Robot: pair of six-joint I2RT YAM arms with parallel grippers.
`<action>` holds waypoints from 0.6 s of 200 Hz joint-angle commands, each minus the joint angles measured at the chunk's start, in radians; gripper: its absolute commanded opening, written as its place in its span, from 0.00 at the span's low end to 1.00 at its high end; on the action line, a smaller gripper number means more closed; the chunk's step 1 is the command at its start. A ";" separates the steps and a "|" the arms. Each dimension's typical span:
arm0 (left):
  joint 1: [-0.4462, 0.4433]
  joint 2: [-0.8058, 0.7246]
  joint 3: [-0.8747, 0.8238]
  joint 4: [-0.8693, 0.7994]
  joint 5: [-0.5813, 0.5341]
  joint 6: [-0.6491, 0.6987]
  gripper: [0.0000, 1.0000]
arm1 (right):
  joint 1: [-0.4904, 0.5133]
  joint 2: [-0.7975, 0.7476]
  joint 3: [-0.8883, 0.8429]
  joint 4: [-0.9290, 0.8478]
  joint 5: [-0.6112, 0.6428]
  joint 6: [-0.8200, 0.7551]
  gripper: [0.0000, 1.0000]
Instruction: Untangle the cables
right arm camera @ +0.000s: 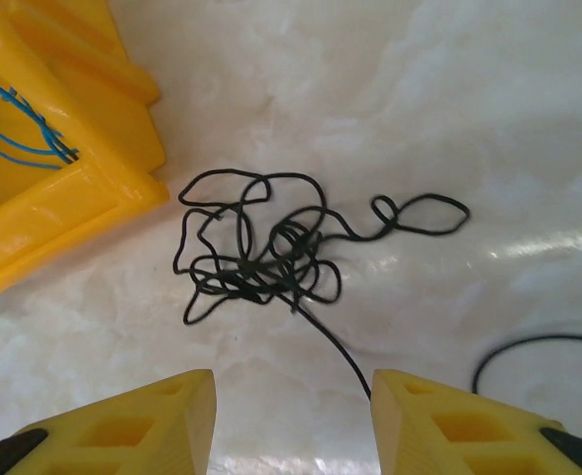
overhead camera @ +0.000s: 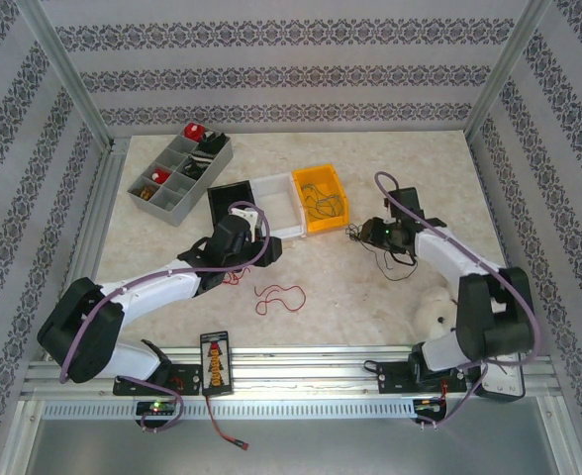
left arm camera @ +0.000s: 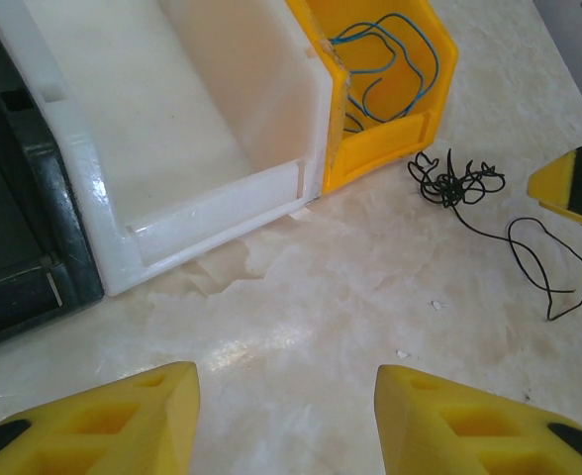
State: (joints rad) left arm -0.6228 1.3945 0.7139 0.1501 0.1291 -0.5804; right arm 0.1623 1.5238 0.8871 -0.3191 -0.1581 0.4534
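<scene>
My left gripper (left arm camera: 286, 421) and right gripper (right arm camera: 291, 421) both are half open, empty, low in frame; beyond the right, the tangled thin black wire (right arm camera: 256, 252) lies mid-frame — pinching its dense core would, I think, tighten the knot.

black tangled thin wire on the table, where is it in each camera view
Top external: black tangled thin wire just right of centre.
Left wrist: wire upper right.
Right wrist: wire at centre.
Shared landmark: yellow plastic bin, beside the wire.
</scene>
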 commanded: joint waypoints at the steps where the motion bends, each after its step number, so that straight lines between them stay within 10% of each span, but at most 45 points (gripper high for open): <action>1: -0.013 -0.001 0.029 0.026 -0.021 -0.020 0.50 | 0.014 0.062 0.068 -0.008 0.025 -0.046 0.47; 62: -0.012 0.000 0.038 0.013 -0.008 0.008 0.50 | 0.039 0.202 0.123 -0.020 0.048 -0.069 0.44; 104: -0.012 0.012 0.037 0.019 0.006 0.005 0.49 | 0.047 0.147 0.081 0.013 0.077 -0.039 0.01; 120: -0.014 0.022 0.041 0.027 0.028 0.008 0.49 | 0.045 0.090 0.063 0.020 0.056 -0.042 0.00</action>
State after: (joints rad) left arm -0.6228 1.3956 0.7258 0.1501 0.1272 -0.5842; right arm 0.2058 1.7012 0.9783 -0.3107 -0.1135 0.4149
